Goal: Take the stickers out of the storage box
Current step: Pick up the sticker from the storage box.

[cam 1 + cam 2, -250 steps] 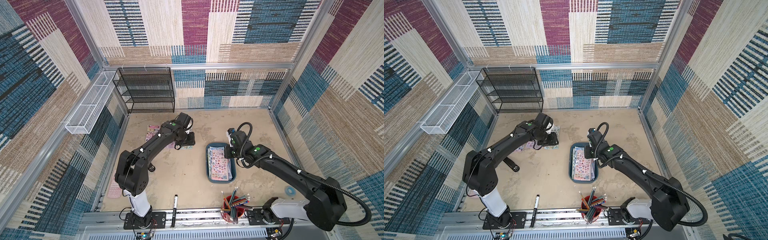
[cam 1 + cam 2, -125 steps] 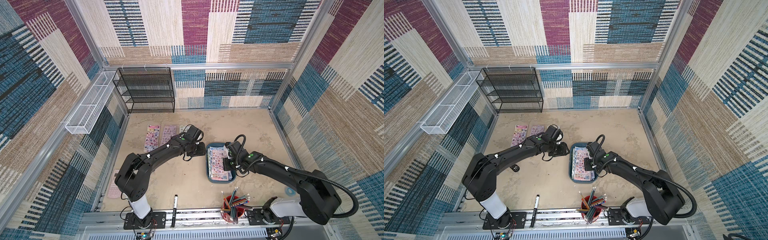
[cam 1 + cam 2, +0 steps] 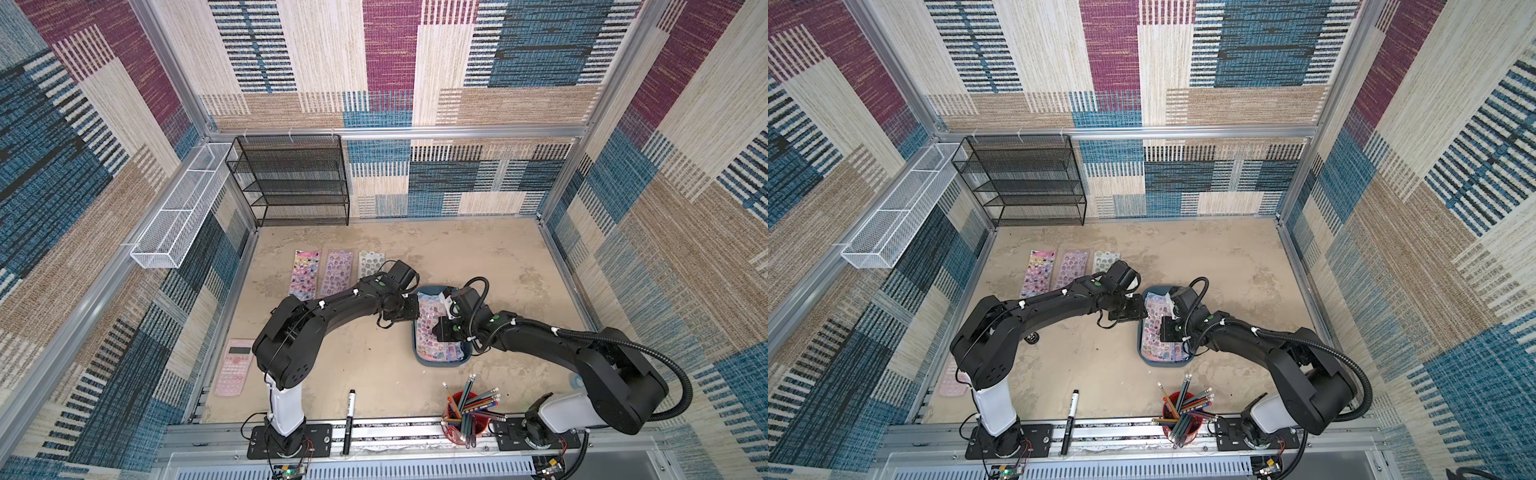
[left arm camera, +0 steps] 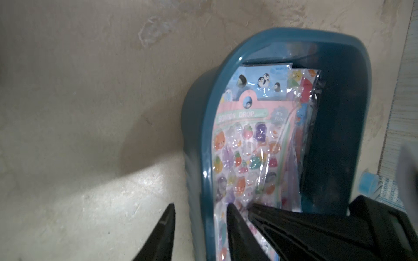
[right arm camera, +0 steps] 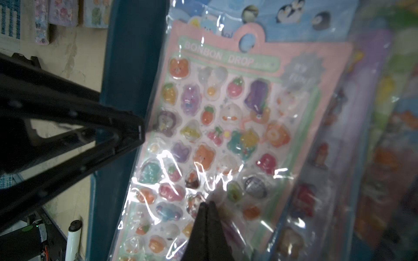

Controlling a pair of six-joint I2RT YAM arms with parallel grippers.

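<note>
Stickers (image 3: 436, 353) stacked in storage box (image 4: 339, 113) on desk (image 3: 478, 257); three sheets (image 3: 335, 272) lie apart on left. Left jaws apart, astride box wall. Right jaws closed, tips on top pink sheet (image 5: 226, 135)

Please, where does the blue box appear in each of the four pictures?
Top view: box, a little right of centre.
Top view: box near the centre.
Left wrist: box close up, seen along its length.
Right wrist: box, mainly one wall shows.
Shared landmark: the pink sticker sheet inside it.
</note>
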